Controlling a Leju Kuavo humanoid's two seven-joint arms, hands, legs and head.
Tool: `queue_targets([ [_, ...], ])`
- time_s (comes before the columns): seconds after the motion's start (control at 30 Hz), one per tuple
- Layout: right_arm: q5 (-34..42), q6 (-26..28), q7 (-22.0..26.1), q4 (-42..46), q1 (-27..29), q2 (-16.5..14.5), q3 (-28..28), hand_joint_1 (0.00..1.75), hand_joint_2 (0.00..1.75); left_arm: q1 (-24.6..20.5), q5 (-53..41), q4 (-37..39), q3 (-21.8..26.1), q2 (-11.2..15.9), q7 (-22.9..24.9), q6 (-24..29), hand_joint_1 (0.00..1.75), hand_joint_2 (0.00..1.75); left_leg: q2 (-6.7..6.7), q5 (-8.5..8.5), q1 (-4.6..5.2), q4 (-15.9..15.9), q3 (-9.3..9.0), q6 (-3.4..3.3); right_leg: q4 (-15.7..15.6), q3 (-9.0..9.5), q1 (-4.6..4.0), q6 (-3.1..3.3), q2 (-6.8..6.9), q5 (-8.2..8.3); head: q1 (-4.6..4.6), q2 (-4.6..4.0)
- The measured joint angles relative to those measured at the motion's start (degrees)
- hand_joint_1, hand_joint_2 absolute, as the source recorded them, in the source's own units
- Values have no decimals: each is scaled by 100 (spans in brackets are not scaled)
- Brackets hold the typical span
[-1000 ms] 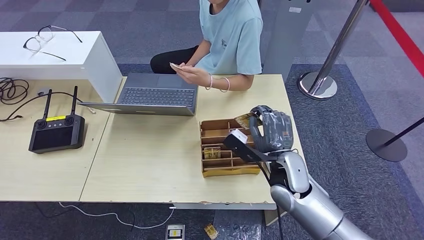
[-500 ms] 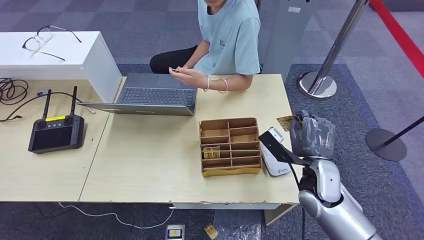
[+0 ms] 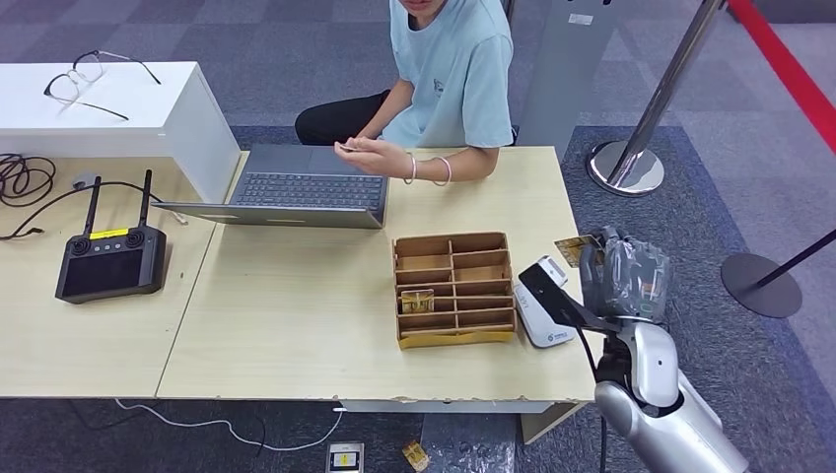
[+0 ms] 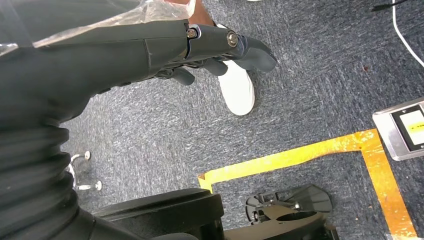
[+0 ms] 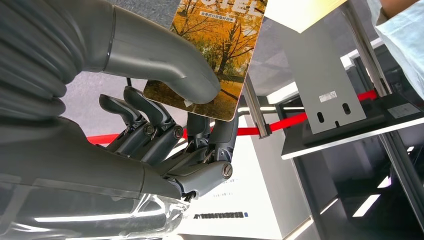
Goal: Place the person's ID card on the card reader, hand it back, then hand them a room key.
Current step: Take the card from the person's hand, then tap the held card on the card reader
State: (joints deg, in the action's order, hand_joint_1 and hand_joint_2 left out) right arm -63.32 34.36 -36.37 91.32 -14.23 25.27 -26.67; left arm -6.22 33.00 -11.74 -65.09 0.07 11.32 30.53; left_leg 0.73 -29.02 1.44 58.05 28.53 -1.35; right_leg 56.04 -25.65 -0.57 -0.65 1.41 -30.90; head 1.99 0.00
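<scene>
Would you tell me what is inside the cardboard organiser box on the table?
The cardboard organiser box holds one key card in a left compartment; the other compartments look empty, though their walls hide the floors nearest the camera.

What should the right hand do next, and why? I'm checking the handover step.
Probably reach toward the person: the right hand pinches a room key card beside the table's right edge, and the person's hand is across the table over the laptop.

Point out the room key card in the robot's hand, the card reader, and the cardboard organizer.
room key card (image 5: 212, 60): right wrist view, on its autumn-tree print.
card reader (image 3: 542, 320): head view, on its white body.
cardboard organizer (image 3: 454, 338): head view, on its front wall.
</scene>
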Motion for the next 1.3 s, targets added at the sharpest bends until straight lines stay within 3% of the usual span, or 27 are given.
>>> queue_targets([
  [0.37, 311, 2, 164, -52, 34, -31, -8, 175, 175, -1, 4, 0, 0, 0, 14, 2, 0, 175, 0, 0, 0, -1, 1, 0, 0, 1, 0, 0, 0, 0, 0, -1],
  [1.3, 1443, 73, 823, -1502, 93, -674, -556, 175, 175, -8, 17, 0, 0, -2, 26, 11, 0, 175, -1, 0, 0, -2, 1, 0, 0, 0, -1, 0, 0, 0, -1, 0],
])
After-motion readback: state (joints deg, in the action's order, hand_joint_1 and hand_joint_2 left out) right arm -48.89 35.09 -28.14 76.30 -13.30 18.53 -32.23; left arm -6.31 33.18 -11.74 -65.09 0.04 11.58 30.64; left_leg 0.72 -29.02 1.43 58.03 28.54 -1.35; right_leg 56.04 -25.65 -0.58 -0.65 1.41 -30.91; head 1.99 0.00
